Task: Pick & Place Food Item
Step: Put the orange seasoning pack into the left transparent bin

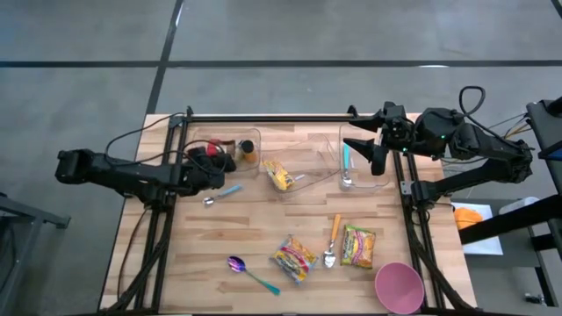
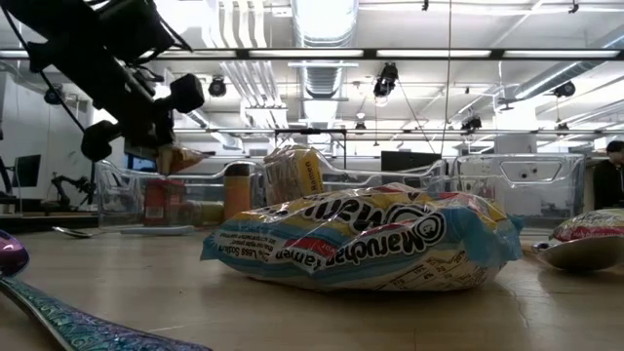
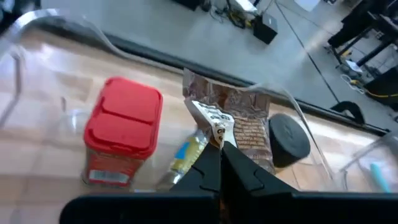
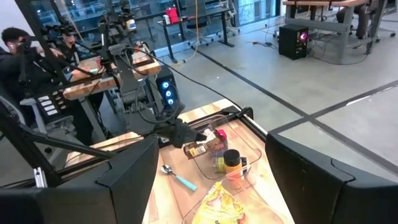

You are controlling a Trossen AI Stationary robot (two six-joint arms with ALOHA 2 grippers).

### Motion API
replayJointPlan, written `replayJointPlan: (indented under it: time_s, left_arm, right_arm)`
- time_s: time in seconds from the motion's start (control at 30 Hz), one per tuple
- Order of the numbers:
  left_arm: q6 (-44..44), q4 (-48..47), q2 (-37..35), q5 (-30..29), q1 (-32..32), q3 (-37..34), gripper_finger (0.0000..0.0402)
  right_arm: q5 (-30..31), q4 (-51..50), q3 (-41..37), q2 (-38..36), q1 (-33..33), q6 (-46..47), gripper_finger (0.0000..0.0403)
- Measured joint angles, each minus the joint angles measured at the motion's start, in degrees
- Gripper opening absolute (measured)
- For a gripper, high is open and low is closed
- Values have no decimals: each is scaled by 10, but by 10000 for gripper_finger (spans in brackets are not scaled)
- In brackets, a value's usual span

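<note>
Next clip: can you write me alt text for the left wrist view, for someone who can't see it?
The left gripper is shut on a brown snack packet, holding it above a clear plastic bin on the wooden table. In the bin are a red-lidded jar, a dark round lid and a yellowish bottle partly hidden behind the fingers.

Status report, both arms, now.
Left gripper shut on brown packet, held over the left bin. Right gripper open, waiting above the right bin. Red-lidded jar close below the packet.

A grey concrete floor (image 1: 290, 31) crossed by dark lines is seen beyond the pale wooden desk (image 1: 263, 233). Long ceiling strip lights (image 2: 322, 54) are lit. Wooden workbenches (image 4: 93, 78) stand far off.
</note>
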Motion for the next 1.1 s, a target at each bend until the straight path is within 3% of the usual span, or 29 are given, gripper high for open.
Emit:
replayJointPlan:
  time_s: [0.17, 0.63, 1.1]
  left_arm:
    - [17, 1, -4, -38, 3, 1, 0]
    - [76, 30, -4, -27, 49, 1, 0]
    - [261, 44, -3, 203, 177, 10, 0]
  right_arm:
    - [0, 0, 0, 0, 0, -3, 292]
    - [0, -1, 0, 0, 0, -4, 292]
    - [-14, -1, 0, 0, 0, -4, 292]
